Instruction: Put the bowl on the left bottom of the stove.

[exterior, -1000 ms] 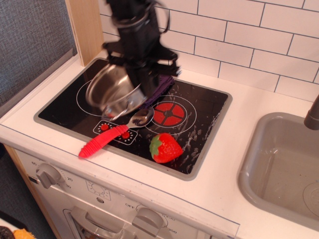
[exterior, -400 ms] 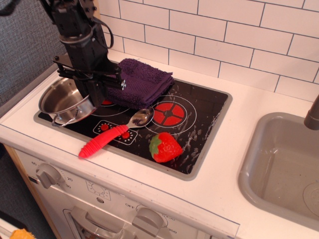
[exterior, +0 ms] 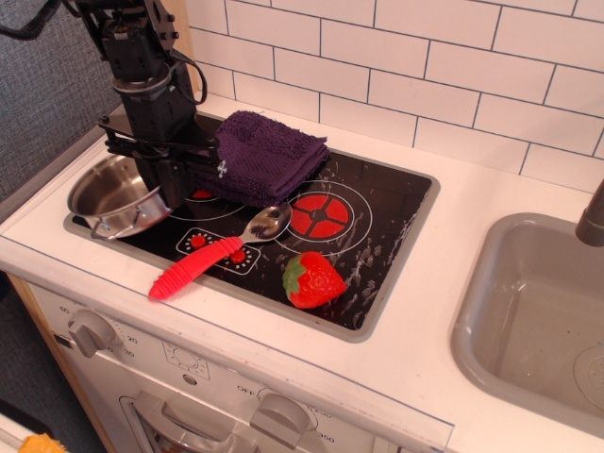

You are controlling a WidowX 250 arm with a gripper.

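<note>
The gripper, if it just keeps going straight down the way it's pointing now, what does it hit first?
Most likely the bowl: the gripper points down at its right rim, apparently gripping it. Directly below that lies the stove near its left front corner. Depth is hard to judge from this single view.

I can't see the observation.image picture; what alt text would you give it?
A black robot gripper holds a shiny steel bowl by its rim at the front-left corner of a black toy stove. Also on the stove: a purple cloth, a red-handled spoon and a strawberry.

The white counter (exterior: 444, 283) carries the inset stove (exterior: 396, 203) and, to its right, the grey sink (exterior: 528, 311)
</note>
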